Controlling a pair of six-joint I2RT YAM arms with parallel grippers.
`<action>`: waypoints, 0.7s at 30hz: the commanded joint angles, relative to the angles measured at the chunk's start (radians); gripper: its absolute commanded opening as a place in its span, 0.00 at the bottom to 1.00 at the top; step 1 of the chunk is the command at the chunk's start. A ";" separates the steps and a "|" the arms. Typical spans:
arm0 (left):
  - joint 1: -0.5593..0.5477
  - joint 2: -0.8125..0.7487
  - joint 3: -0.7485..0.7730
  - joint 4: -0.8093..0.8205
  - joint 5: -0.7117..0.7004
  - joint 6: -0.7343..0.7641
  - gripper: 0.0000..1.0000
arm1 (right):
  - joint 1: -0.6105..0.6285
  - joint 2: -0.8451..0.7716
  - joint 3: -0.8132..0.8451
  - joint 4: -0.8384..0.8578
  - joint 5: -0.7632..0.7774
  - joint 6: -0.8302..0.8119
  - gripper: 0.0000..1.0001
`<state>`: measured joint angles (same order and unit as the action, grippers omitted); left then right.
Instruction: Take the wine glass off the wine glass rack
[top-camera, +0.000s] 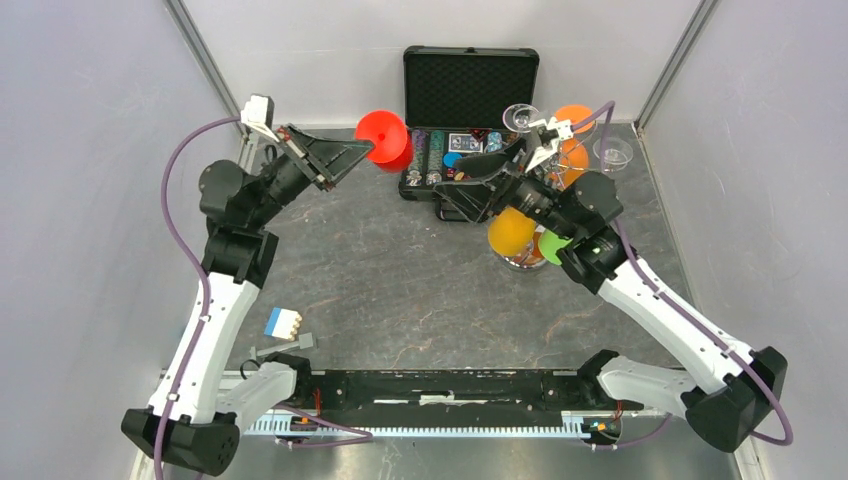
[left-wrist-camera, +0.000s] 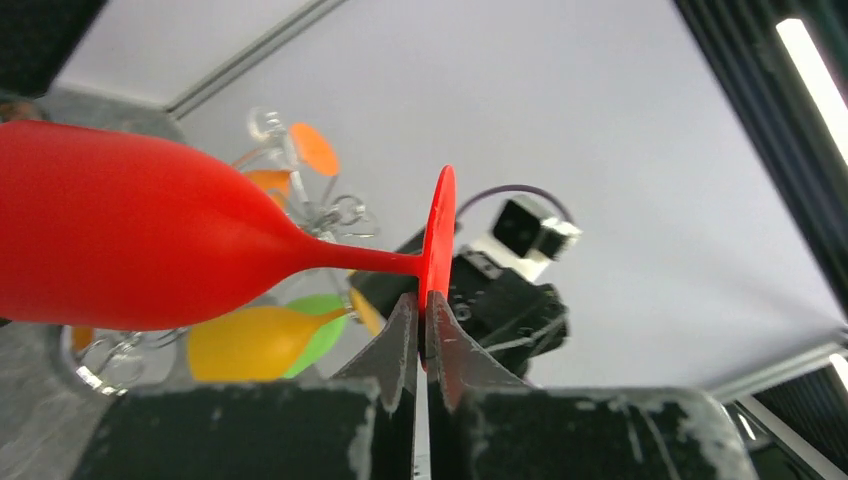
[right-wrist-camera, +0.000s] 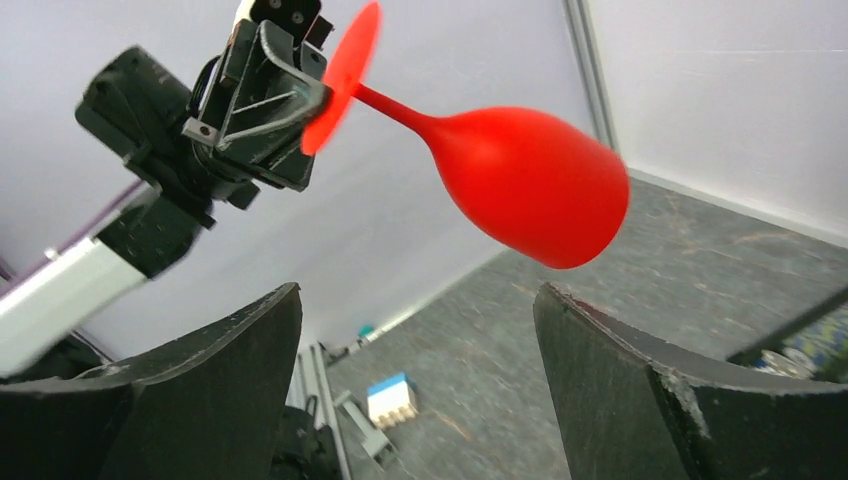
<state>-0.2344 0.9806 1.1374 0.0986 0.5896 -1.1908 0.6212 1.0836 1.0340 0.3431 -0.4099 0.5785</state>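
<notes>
Wine glass (top-camera: 385, 140): opaque glossy red, rounded bowl, thin stem, flat disc foot. Hung sideways in mid-air, pinched at the foot's rim by the left gripper (left-wrist-camera: 422, 305), well apart from the wine glass rack (left-wrist-camera: 335, 212). Right gripper (right-wrist-camera: 418, 300) gaped wide, held nothing.

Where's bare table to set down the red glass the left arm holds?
The widest bare stretch of grey table lies centrally, between the open black case behind, the silver wire glass rack on the right and the small blue-and-white block at front left. Around the rack it's crowded.
</notes>
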 joint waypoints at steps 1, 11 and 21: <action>0.023 -0.026 0.015 0.376 0.131 -0.264 0.02 | 0.067 0.040 0.065 0.192 0.134 0.110 0.90; 0.022 0.031 0.043 0.868 0.065 -0.680 0.02 | 0.110 0.041 0.034 0.479 0.201 0.159 0.96; 0.023 0.082 -0.041 1.156 -0.063 -0.997 0.02 | 0.109 0.087 0.088 0.633 0.077 0.148 0.96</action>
<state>-0.2153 1.0679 1.1130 1.0920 0.5922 -1.9881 0.7265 1.1522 1.0637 0.8349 -0.2607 0.7361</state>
